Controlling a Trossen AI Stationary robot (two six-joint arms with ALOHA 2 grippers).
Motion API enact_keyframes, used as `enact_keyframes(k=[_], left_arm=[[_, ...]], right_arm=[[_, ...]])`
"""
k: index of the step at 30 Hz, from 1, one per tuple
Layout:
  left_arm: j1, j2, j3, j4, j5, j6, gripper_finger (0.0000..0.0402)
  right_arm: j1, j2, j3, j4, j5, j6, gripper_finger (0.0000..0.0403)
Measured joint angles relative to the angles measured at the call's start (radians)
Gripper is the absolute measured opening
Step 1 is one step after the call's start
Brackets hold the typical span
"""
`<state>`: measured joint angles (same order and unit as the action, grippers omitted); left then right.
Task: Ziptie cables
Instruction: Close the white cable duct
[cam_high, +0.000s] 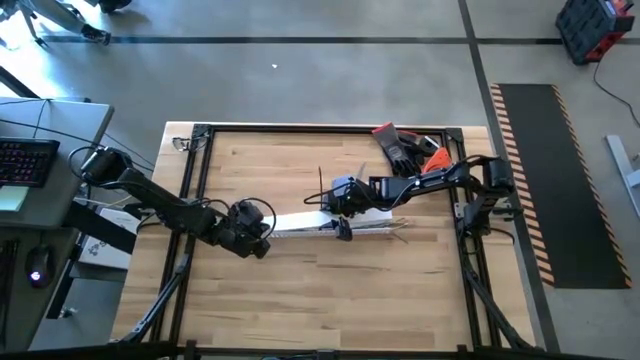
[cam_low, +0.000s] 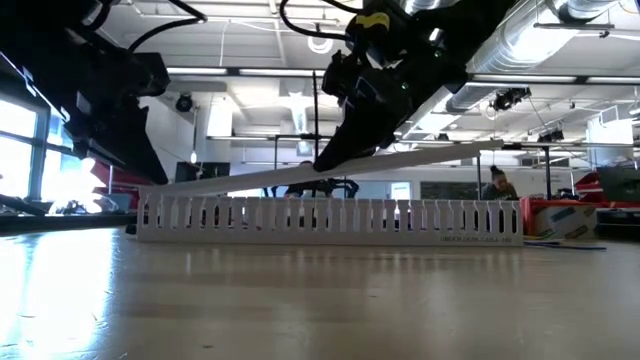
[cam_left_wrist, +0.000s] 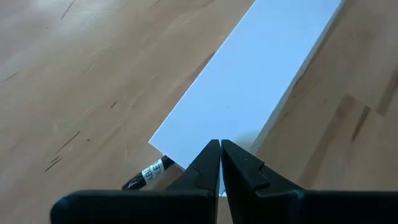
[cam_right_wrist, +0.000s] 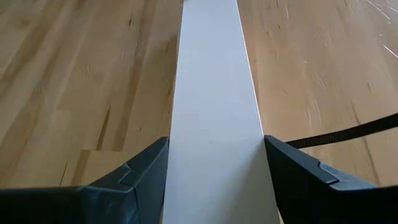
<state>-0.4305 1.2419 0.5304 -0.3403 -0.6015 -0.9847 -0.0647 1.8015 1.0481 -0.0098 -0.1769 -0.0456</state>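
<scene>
Even indoor lighting across four views, with strong backlight in my low camera.

From above, my table (cam_high: 300, 290) is evenly lit, and my arms cast only soft, short shadows on the wood. In the low view, ceiling strip lights (cam_low: 250, 72) and a bright window (cam_low: 25, 140) glare behind my arms, reducing them to dark silhouettes; the near tabletop is blurred and carries a pale sheen at the window side. In my left wrist view the white strip (cam_left_wrist: 261, 81) is bright with a bluish tint and my fingertips (cam_left_wrist: 208, 165) are sharp. In my right wrist view the fingers (cam_right_wrist: 134, 180) are softly out of focus.
</scene>
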Motion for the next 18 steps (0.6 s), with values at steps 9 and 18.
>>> enact_keyframes(k=[9, 18], left_arm=[[-0.001, -0.022, 0.013, -0.005, 0.042, 0.033, 0.0], [-0.001, -0.053, 0.034, 0.003, 0.035, 0.097, 0.0]], right_arm=[[0.0, 0.0, 0.0, 0.018, 0.0, -0.002, 0.0214], [0.0, 0.0, 0.0, 0.023, -0.04, -0.007, 0.0214]])
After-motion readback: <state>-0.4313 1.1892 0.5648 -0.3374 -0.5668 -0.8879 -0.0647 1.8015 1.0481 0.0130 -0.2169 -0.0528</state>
